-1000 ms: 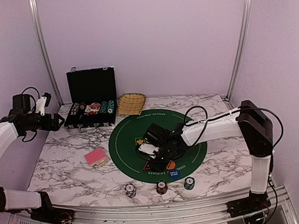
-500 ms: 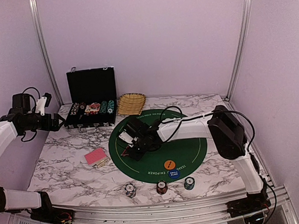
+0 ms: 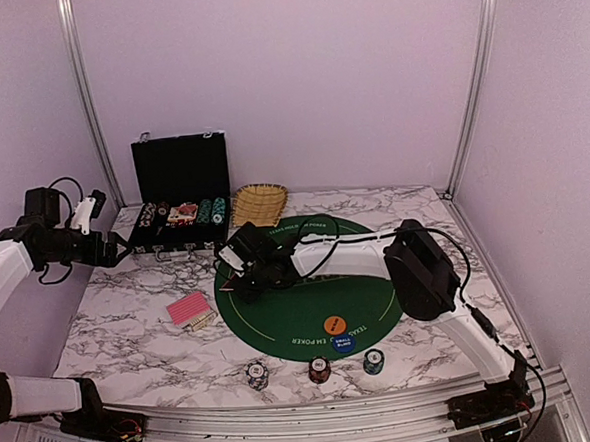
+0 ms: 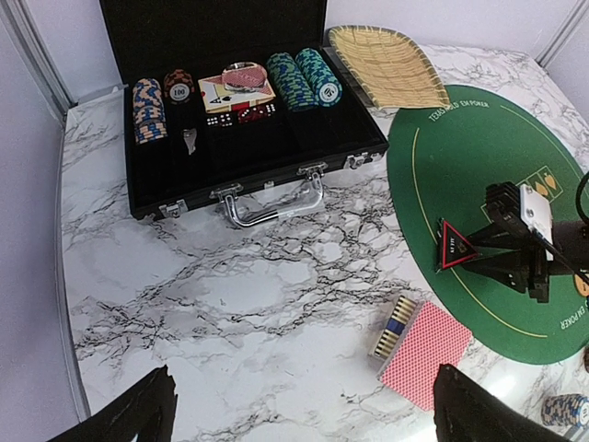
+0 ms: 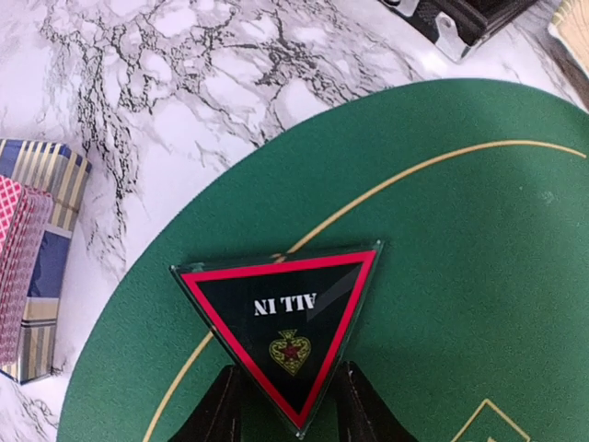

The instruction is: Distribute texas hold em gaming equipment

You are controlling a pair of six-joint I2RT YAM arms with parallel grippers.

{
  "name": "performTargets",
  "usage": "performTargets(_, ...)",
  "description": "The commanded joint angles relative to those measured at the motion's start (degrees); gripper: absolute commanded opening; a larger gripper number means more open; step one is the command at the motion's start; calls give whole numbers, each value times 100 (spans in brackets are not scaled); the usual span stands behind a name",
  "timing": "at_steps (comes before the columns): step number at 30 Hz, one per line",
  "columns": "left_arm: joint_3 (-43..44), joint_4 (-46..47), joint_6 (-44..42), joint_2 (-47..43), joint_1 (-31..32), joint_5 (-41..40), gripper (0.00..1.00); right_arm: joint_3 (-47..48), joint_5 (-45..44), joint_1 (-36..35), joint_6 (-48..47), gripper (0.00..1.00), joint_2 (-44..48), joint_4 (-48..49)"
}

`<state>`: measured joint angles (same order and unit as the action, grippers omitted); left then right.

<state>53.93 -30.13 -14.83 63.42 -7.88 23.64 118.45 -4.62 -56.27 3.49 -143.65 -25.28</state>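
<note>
Black-red triangle [image 5: 285, 322] in right end effector [image 5: 287, 387]

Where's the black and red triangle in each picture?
Top external: the ALL IN triangle shows small, at the green mat's left edge.
Left wrist: the triangle sits right of centre, on the mat's left edge.
Right wrist: the triangle, large, bottom centre.
Shared landmark: the green mat.

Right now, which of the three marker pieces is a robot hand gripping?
The black-red ALL IN triangle, pinched in the right hand; the orange disc and blue disc lie free on the green mat.
</note>
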Motion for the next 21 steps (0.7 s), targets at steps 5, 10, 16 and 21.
performTargets(5, 10, -334, -155, -61, -21, 271, 99, -460, 72, 38, 71, 55, 714, 155)
performTargets(10, 97, -404, -166, -24, -21, 268, 99, -1845, -347, 50, 349, 73, 2139, 200)
performTargets(16, 207, -513, -226, -52, -21, 247, 99, -3583, -592, 52, 1107, 86, 3313, -471)
performTargets(21, 274, -585, -273, -85, -21, 241, 99, -4771, -602, 31, 1676, 87, 3933, -899)
